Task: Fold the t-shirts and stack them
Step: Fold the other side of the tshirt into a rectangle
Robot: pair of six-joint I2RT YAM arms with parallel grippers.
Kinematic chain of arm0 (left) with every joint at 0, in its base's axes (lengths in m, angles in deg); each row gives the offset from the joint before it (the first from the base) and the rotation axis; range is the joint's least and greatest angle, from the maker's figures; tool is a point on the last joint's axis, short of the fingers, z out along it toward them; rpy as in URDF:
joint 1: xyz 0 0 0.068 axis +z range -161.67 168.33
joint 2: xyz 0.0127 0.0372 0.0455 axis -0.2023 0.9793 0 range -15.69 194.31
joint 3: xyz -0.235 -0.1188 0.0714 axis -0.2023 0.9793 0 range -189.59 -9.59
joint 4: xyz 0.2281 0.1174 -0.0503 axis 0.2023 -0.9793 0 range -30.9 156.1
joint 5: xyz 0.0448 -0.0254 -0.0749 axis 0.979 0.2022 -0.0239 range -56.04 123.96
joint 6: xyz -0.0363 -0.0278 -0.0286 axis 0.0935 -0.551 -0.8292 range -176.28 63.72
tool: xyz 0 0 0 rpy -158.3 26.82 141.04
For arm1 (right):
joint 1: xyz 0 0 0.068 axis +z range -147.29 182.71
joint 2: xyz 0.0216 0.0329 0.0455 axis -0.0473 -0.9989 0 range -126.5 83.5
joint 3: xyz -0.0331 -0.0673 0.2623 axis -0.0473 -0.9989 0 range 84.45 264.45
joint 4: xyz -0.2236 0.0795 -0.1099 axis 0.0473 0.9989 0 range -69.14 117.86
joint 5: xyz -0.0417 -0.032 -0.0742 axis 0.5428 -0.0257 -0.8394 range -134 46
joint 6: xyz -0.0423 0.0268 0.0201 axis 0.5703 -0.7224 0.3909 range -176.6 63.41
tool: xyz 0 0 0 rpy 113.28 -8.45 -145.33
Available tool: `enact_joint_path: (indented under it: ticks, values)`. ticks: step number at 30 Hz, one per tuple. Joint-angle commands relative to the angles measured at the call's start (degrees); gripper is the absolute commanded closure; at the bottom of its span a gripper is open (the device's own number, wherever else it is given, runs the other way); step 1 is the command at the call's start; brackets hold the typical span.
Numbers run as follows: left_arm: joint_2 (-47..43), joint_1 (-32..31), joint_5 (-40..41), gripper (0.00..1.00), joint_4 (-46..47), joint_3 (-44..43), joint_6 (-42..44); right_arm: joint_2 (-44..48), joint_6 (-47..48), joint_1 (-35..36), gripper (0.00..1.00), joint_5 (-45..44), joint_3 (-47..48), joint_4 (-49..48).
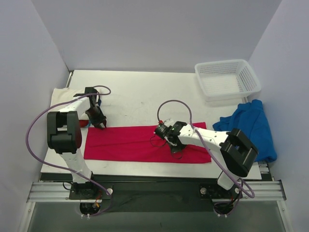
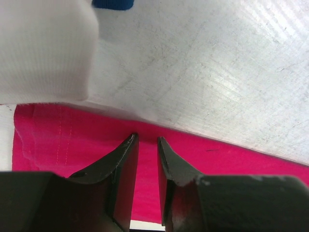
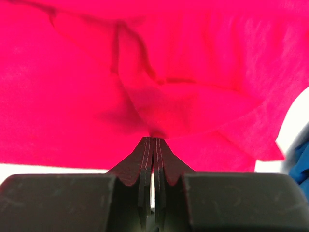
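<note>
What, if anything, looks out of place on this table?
The blue shirt lies bunched at the right side and seems to spill past the table edge. The red shirt lies flat, apart from a pucker where the right gripper pinches it.

Free to pass over bare table [image 1: 140, 94] toward 12 o'clock, up to the back wall [image 1: 154, 34]. Blocked at 2 o'clock by white basket [image 1: 227, 79], at 3 o'clock by heaped blue t-shirt [image 1: 251, 125], at 9 o'clock by cream t-shirt [image 1: 60, 95]. Low and flat toward 6 o'clock: red t-shirt [image 1: 125, 142].

Bright, even light; soft shadows. Wrist views: near fingers [image 3: 141, 162] blurred, red t-shirt [image 3: 72, 96] oversaturated.
</note>
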State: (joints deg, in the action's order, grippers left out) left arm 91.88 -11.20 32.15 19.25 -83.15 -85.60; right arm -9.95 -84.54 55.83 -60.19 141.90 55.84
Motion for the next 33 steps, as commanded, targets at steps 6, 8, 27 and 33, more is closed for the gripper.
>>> enact_joint_path:
  ticks: [6,8,27,33]
  values:
    - [0.89,0.32,-0.04,0.68,0.53,-3.08,0.84,-5.07,4.39,1.10,1.00,-5.78,7.67,2.46]
    - [0.80,0.32,0.13,0.68,0.36,-2.99,1.02,-5.51,5.18,1.28,1.00,-6.05,8.29,2.37]
    - [2.91,0.41,0.57,0.69,-0.43,-5.72,1.28,2.47,4.13,3.56,1.00,-3.94,2.84,1.58]
    - [4.57,0.32,0.92,0.69,-1.22,-9.04,1.37,10.21,7.11,4.53,0.96,-3.94,2.84,-3.33]
